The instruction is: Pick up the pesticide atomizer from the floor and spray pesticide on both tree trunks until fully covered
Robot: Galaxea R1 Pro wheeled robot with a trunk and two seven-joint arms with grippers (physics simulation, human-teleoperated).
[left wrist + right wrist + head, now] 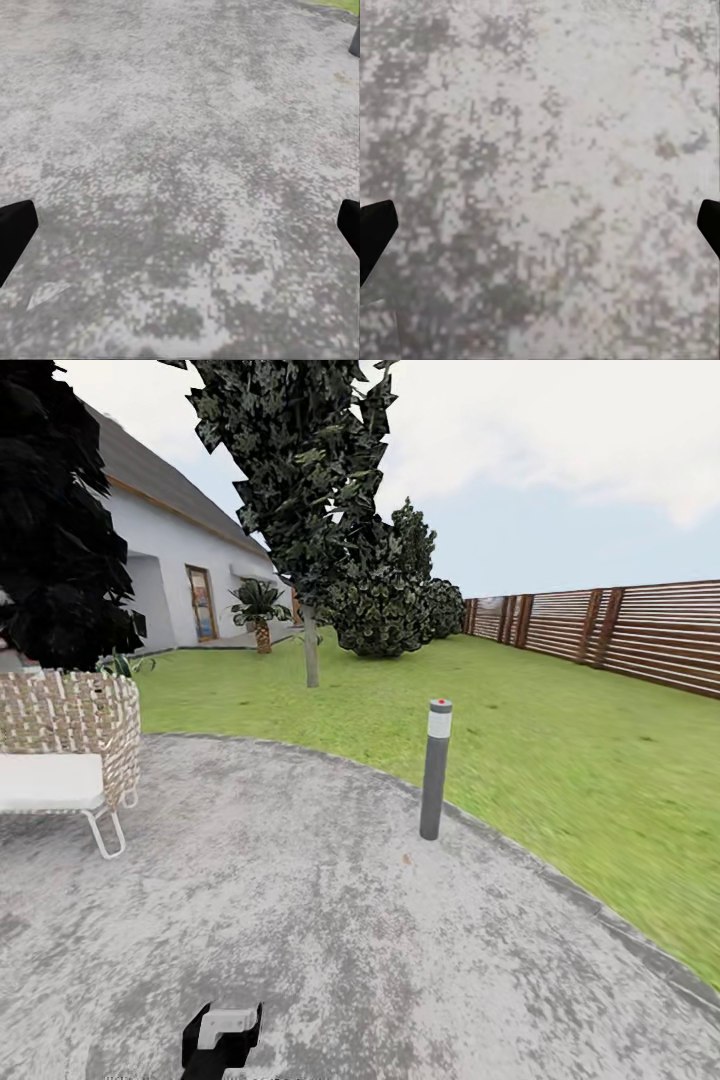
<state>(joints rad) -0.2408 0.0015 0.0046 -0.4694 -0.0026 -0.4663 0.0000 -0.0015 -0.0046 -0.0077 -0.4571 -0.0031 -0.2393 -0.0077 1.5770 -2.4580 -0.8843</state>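
Nearest, at the head view's lower edge, part of a black-and-white arm piece [222, 1037] over mottled grey paving [300, 940]. Left gripper [180, 232] spread wide above that paving, black fingertips [15, 229] at opposite edges, nothing between; right gripper [540, 232] likewise wide and empty over bare paving. A little farther, a grey bollard [435, 768] with white band and red top, upright at the paving's curved edge. To the left, a wicker chair [70, 755] with white cushion. Beyond, green lawn [520, 720], a pale-trunked tree [311, 645] standing on it, dense shrubs [385, 605] behind. Farthest, a white house [170, 560] and brown slatted fence [620, 625]. Atomizer's place: cannot tell.
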